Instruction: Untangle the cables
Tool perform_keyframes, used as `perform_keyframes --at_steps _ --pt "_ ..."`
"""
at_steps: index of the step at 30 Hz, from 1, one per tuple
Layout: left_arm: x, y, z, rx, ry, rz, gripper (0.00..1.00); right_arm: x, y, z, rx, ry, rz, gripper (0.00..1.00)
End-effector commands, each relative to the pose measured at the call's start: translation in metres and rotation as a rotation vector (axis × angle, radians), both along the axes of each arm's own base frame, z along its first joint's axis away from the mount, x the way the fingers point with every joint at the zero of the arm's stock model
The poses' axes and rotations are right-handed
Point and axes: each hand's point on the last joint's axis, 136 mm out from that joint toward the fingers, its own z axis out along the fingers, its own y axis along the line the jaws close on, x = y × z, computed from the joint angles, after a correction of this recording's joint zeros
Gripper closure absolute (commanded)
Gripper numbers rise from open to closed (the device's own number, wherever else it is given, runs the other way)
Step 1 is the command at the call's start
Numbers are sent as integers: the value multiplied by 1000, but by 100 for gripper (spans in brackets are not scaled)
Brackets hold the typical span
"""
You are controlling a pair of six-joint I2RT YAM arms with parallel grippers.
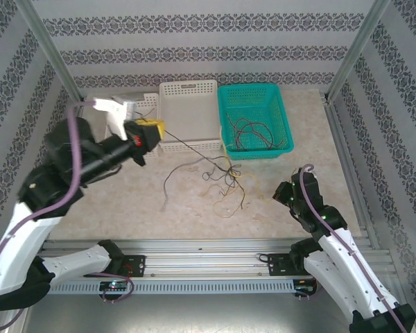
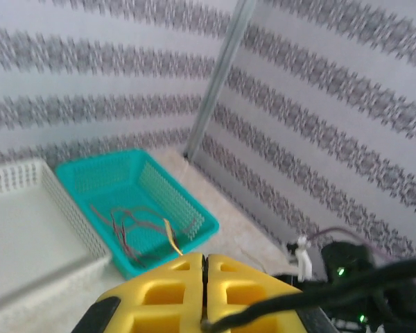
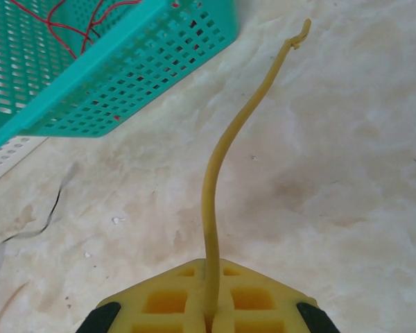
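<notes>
on the table's [image 1: 125, 201] middle the cables [image 1: 222, 182] lay tangled, the left claw [image 1: 154, 130] up near the far left corner clenched on a dark strand [image 2: 256, 310], the right claw [image 3: 209, 267] pinching a yellow strand [image 3: 218, 166], so separating seemed underway, calling next for a slow outward pull.

In the top view, the white basket [image 1: 187, 114] and the teal basket [image 1: 255, 119] stand side by side along the upper middle of the frame, closing off the far edge of the table [image 1: 125, 208]. The loose tangle of cables [image 1: 222, 179] takes up the centre. A dark cable [image 1: 187, 147] runs taut from the left gripper [image 1: 154, 130], which is clamped on it, down to the tangle, barring the space in front of the white basket. At lower right the right gripper [image 3: 209, 309] pinches a yellow cable [image 3: 215, 180] beside the teal basket's corner. Bare table lies at lower left of the tangle and along the right side.
</notes>
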Motion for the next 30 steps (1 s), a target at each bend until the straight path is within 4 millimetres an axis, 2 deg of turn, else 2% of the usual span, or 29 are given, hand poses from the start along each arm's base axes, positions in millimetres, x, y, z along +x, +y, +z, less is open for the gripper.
perform_keyframes --at_steps 1,4,9,11,13,16,21,26,28,30 --pt "-6 38 16 134 -65 128 100 -1 -11 -16 -30 38 -57 100" --pt "-11 58 45 146 -122 201 100 -4 -18 -24 -51 64 -81 100" --pt "-8 91 67 219 -176 362 100 -8 -28 -32 -79 83 -109 100" --pt "-8 113 78 220 -209 476 100 -11 -34 -35 -95 88 -124 100" --pt "-9 127 87 209 -229 544 100 -13 -39 -39 -106 98 -142 100" --pt "-11 131 107 138 -284 571 100 -15 -42 -46 -101 107 -157 100" --pt "-35 160 163 -33 -459 669 100 -16 -45 -54 -121 122 -167 100" --pt "-58 186 197 -154 -590 749 100 -15 -49 -51 -147 117 -170 100" --pt "-65 191 206 -146 -635 770 100 -14 -50 -50 -155 120 -173 100" --pt "-60 187 210 -103 -642 770 100 -13 -50 -51 -160 131 -171 100"
